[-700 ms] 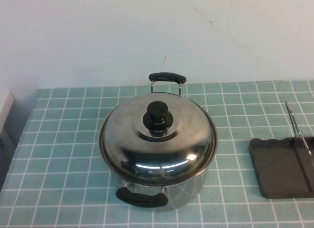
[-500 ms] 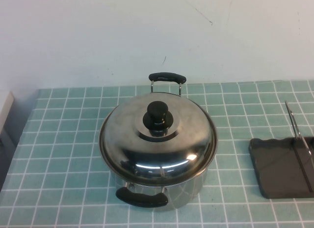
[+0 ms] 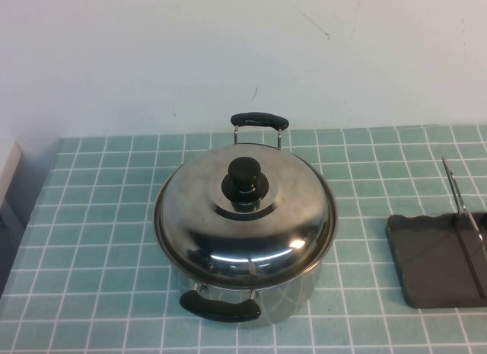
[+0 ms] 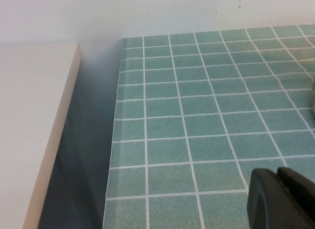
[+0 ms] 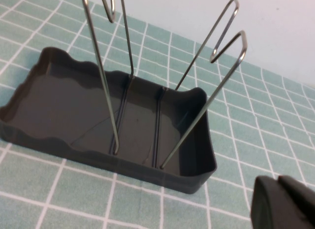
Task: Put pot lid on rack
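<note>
Both tools offstage; domed steel lid [image 3: 245, 217].

high view angled down at table [image 3: 99, 240], wrist views close, right sharing rack [image 3: 434, 259]

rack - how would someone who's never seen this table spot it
On the green tiled table, look right of the big steel pot. The rack is the dark wavy-rimmed tray at the right edge; only it has thin upright wire bars. The grippers are barely visible.
</note>
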`<action>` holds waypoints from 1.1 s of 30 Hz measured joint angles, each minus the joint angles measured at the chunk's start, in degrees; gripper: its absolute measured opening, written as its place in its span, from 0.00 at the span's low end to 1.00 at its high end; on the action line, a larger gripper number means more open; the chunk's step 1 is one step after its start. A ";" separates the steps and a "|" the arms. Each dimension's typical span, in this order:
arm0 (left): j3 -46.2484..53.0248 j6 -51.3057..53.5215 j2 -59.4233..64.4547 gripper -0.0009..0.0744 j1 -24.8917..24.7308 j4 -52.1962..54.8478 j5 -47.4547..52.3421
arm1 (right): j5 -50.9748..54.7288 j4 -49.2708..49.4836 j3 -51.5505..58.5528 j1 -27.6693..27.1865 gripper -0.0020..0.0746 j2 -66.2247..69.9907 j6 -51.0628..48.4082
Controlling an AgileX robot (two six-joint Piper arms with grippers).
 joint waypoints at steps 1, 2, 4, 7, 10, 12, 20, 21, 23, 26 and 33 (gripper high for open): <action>0.00 0.00 0.00 0.01 0.00 0.00 0.00 | 0.00 0.00 0.00 0.00 0.02 0.00 0.00; 0.00 0.00 0.00 0.01 0.00 -0.11 0.00 | 0.00 0.00 0.00 0.00 0.02 0.00 0.00; 0.00 0.00 0.00 0.01 0.00 -0.57 0.00 | 0.00 0.00 0.00 0.00 0.02 0.00 0.00; 0.00 0.00 0.00 0.01 0.00 -1.89 -0.11 | 0.00 0.00 0.00 0.00 0.02 0.00 0.00; 0.00 0.00 0.00 0.01 0.00 -3.50 -0.58 | 0.00 0.00 0.00 0.00 0.02 0.00 0.00; 0.11 0.00 0.00 0.01 0.00 -6.09 -1.42 | 0.00 0.00 0.00 0.00 0.02 0.00 0.00; 0.22 0.00 0.00 0.01 0.00 -43.65 -14.11 | 0.00 0.00 0.00 0.00 0.02 0.00 0.00; 0.22 0.00 0.00 0.01 0.00 -47.40 -15.86 | 0.00 0.00 0.00 0.00 0.02 0.00 0.00; 0.22 0.00 0.00 0.01 0.00 -54.09 -18.63 | 0.00 0.00 0.00 0.00 0.02 0.00 0.00; 0.22 0.00 0.00 0.01 0.00 -58.01 -21.64 | 0.00 0.00 0.00 0.00 0.02 0.00 0.00; 0.22 -2.01 0.00 0.01 0.00 -66.71 -22.89 | 0.00 0.00 0.00 0.00 0.02 0.00 0.00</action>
